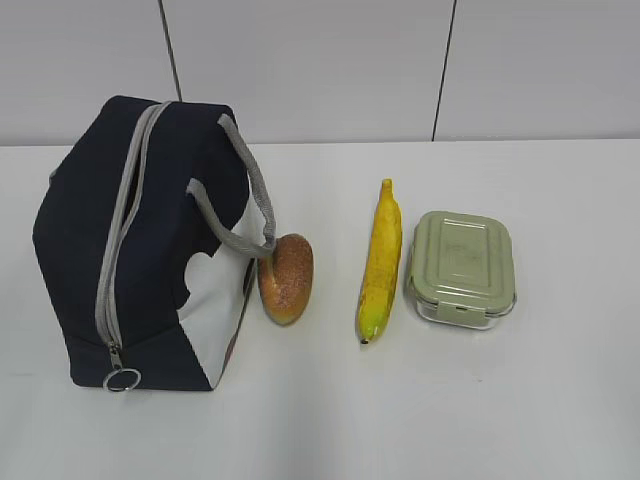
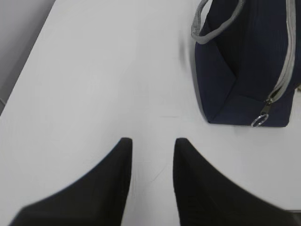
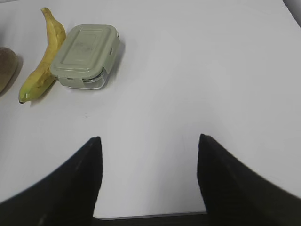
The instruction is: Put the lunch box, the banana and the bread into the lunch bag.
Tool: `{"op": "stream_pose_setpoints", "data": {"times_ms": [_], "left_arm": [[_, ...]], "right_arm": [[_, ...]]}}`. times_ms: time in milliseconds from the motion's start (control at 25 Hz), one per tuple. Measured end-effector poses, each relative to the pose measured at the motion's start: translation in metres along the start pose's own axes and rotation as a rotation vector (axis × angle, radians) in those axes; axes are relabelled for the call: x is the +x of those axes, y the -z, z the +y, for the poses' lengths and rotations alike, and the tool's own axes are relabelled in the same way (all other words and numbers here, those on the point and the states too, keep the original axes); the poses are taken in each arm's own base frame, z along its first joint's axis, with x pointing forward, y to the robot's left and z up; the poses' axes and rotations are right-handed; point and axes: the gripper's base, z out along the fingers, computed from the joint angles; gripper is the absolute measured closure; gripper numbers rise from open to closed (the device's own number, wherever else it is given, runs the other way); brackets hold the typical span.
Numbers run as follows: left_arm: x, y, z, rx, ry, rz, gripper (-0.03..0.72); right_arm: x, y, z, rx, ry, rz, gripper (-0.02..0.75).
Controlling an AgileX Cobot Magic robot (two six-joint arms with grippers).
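The navy lunch bag [image 1: 150, 250] stands at the left of the white table, its grey zipper [image 1: 120, 240] open with the ring pull [image 1: 121, 380] at the front. The bread [image 1: 286, 277] leans beside it. The banana [image 1: 380, 262] lies in the middle and the lunch box [image 1: 461, 266] with its sage-green lid lies to its right. Neither gripper shows in the exterior view. My left gripper [image 2: 153, 143] is open and empty over bare table, with the bag [image 2: 244, 61] ahead to its right. My right gripper [image 3: 149, 140] is open and empty, with the lunch box [image 3: 87, 54], banana [image 3: 44, 61] and bread edge [image 3: 7, 68] ahead to its left.
The white table [image 1: 560, 400] runs back to a pale panelled wall [image 1: 330, 60]. The bag's grey strap handles [image 1: 245, 190] arch over its top towards the bread. The table's near edge [image 3: 150, 215] shows just below my right gripper.
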Motion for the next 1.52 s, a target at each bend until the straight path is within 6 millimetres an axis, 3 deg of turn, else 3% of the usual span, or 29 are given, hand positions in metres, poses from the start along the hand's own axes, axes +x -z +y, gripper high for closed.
{"op": "stream_pose_setpoints", "data": {"times_ms": [200, 480, 640, 920, 1240, 1520], "left_arm": [[-0.04, -0.002, -0.001, 0.022, 0.007, 0.064, 0.453], [-0.114, -0.023, -0.009, 0.101, 0.048, 0.16, 0.452], [-0.151, -0.048, -0.016, 0.162, 0.082, 0.256, 0.452], [-0.204, -0.11, -0.033, 0.286, 0.157, 0.427, 0.449], [-0.239, -0.184, -0.053, 0.328, 0.122, 0.545, 0.353], [-0.241, -0.248, -0.074, 0.346, 0.097, 0.638, 0.324]], "right_arm": [[0.0, 0.0, 0.0, 0.0, 0.0, 0.0, 0.268], [0.0, 0.0, 0.0, 0.0, 0.0, 0.0, 0.268], [0.0, 0.0, 0.0, 0.0, 0.0, 0.0, 0.268], [0.0, 0.0, 0.0, 0.0, 0.0, 0.0, 0.268], [0.0, 0.0, 0.0, 0.0, 0.0, 0.0, 0.268], [0.0, 0.0, 0.0, 0.0, 0.0, 0.0, 0.268]]}}
